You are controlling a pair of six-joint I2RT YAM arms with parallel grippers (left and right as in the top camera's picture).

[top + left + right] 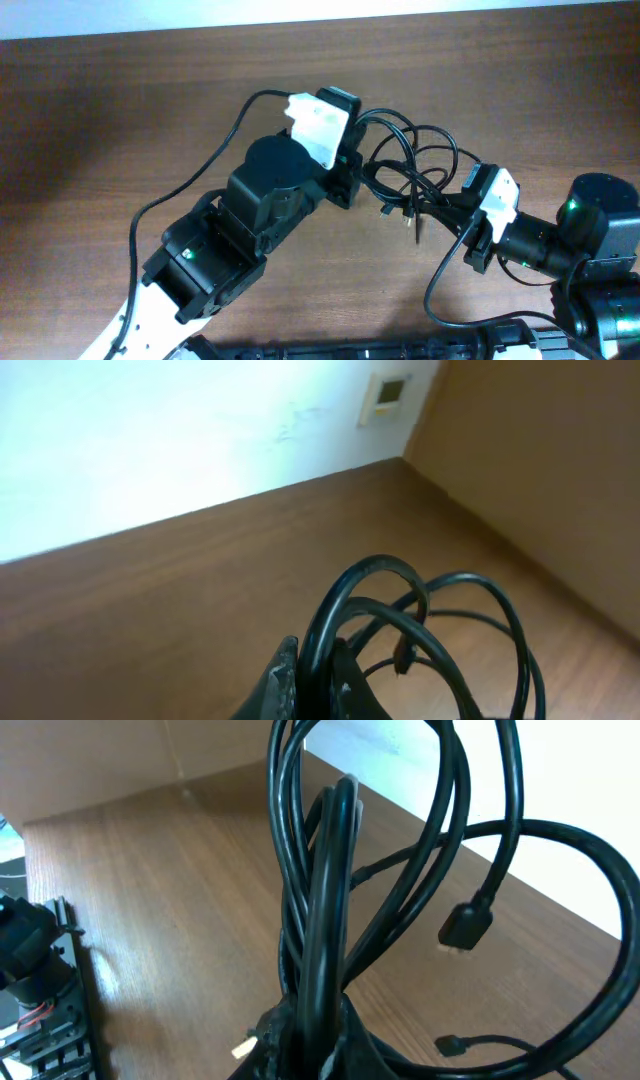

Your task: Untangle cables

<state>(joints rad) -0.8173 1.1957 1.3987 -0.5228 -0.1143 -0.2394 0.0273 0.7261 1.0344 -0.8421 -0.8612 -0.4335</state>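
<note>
The cables (412, 165) are thin black cords in a tangled bundle of loops, held above the wooden table between the two arms. Plug ends hang at the bundle's lower edge (410, 215). My left gripper (352, 170) is shut on a loop at the bundle's left side; the left wrist view shows the cord (345, 620) pinched between the fingers (322, 675). My right gripper (462, 205) is shut on several strands at the bundle's right side; in the right wrist view the strands (325, 870) rise from the fingers (320, 1030), with a plug (465, 927) dangling.
The arms' own thicker black wires run over the table, one curving left (190, 185) and one looping at the front right (440, 285). A black equipment rack (45, 990) sits at the table's near edge. A wall stands behind the table.
</note>
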